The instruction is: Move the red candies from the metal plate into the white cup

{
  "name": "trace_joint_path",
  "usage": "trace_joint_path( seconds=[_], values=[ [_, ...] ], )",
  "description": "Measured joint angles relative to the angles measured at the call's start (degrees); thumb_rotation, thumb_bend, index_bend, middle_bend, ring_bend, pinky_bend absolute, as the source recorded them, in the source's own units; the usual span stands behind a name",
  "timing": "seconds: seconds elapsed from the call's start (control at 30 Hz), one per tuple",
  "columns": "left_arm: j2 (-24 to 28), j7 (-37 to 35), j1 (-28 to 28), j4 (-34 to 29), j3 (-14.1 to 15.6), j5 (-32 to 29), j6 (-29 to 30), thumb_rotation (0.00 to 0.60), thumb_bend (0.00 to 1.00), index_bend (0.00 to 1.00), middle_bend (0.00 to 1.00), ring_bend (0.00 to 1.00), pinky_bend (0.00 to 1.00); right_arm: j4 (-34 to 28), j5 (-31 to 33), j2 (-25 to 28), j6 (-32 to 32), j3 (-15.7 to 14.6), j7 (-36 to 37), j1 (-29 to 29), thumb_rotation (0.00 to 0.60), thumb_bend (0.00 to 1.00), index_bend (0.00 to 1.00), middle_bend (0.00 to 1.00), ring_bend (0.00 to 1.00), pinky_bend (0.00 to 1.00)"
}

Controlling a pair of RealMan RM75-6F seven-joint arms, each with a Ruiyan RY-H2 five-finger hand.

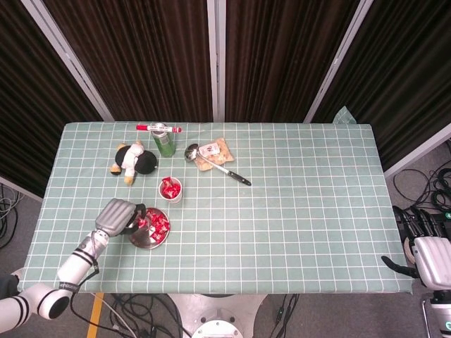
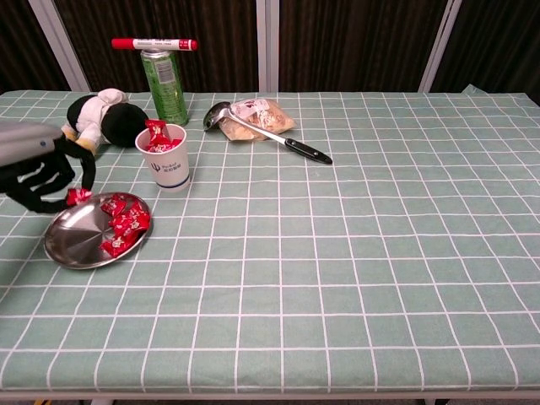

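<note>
The left robot hand (image 2: 38, 173) hangs above the metal plate (image 2: 67, 245), and the stretch across to the white cup (image 2: 166, 159) lies open. Behind stand a plush toy (image 2: 97, 121) and a green can (image 2: 165, 86); the surface (image 2: 380, 253) rightward is bare.

- Illumination: bright, even and diffuse in both views; the light falls from above.
- Shadows: short and soft. In the chest view a faint shadow lies under the cup (image 2: 165, 157) and the ladle (image 2: 266, 133).
- Glare: the plate (image 2: 78, 239) shows bright radial streaks on its bare metal. The candies (image 2: 122, 221) carry small specular points.
- Background: the curtains (image 1: 148, 56) stay very dark and show little detail.
- Focus: the tablecloth (image 1: 296, 204) grid is sharp across the head view. In the chest view the left hand (image 2: 38, 173), at the frame edge, is slightly soft.
- Distortion: in the chest view the grid lines converge with distance; bending at the edges is slight.
</note>
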Motion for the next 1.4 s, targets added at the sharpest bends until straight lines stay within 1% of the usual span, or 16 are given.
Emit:
trace_joint_path(
  seconds=[0.13, 0.23, 0.4, 0.5, 0.67, 0.8, 1.03, 1.1, 1.23, 1.4],
  values=[
    [1.4, 0.3, -1.5, -1.2, -3.6, -1.3, 0.3, 0.6, 0.48, 0.64, 0.91, 0.83, 1.0, 0.3, -0.1, -0.1, -0.1, 0.0, 0.3, 0.1, 0.6, 0.05, 0.0, 0.15, 0.0, 0.04],
    [1.6, 1.2, -3.9, -1.2, -5.9, -2.8, -1.1, 0.6, 0.48, 0.64, 0.91, 0.83, 1.0, 0.4, -0.1, -0.2, -0.2, -0.1, 0.5, 0.1, 0.6, 0.05, 0.0, 0.15, 0.0, 0.04],
    [-0.3, 4.9, -8.2, 1.0, -8.6, -5.0, -4.0, 0.6, 0.48, 0.61, 0.91, 0.83, 1.0, 0.6, 0.1, -0.3, -0.3, 0.0, 0.6, 0.2, 0.6, 0.05, 0.0, 0.15, 0.0, 0.04],
    [-2.2, 7.2, -10.4, 2.6, -9.5, -6.1, -5.6, 0.6, 0.48, 0.6, 0.91, 0.83, 1.0, 0.7, 0.3, -0.3, -0.5, 0.0, 0.6, 0.2, 0.6, 0.05, 0.0, 0.15, 0.0, 0.04],
    [-5.0, 10.6, -12.4, 5.1, -9.5, -7.4, -7.2, 0.6, 0.48, 0.57, 0.9, 0.83, 1.0, 0.8, 0.5, -0.2, -0.2, 0.1, 0.8, 0.0, 0.6, 0.05, 0.0, 0.15, 0.0, 0.04],
    [-6.6, 12.9, -13.1, 6.4, -8.9, -8.4, -7.4, 0.6, 0.47, 0.53, 0.9, 0.83, 1.0, 1.0, 0.7, -0.2, -0.3, 0.1, 1.0, 0.0, 0.6, 0.05, 0.0, 0.15, 0.0, 0.04],
    [-6.7, 17.4, -13.3, 6.1, -7.9, -9.4, -7.2, 0.6, 0.47, 0.46, 0.89, 0.82, 1.0, 1.2, 0.6, -0.3, -0.5, 0.1, 1.3, 0.2, 0.6, 0.05, 0.0, 0.15, 0.0, 0.05],
    [-6.5, 18.8, -13.3, 5.6, -7.7, -9.9, -6.8, 0.6, 0.47, 0.45, 0.89, 0.82, 1.0, 1.2, 0.6, -0.3, -0.5, 0.1, 1.3, 0.1, 0.6, 0.05, 0.0, 0.15, 0.0, 0.05],
    [-5.5, 19.5, -12.7, 3.5, -7.5, -10.3, -5.2, 0.6, 0.47, 0.42, 0.89, 0.82, 1.0, 1.1, 0.6, -0.2, -0.3, 0.2, 1.4, 0.1, 0.6, 0.05, 0.0, 0.15, 0.0, 0.05],
    [-2.8, 18.9, -9.9, -0.4, -7.1, -9.7, -0.2, 0.6, 0.47, 0.41, 0.87, 0.81, 1.0, 1.2, 0.3, -0.1, 0.0, 0.1, 1.7, 0.0, 0.6, 0.05, 0.0, 0.15, 0.0, 0.05]
  ],
)
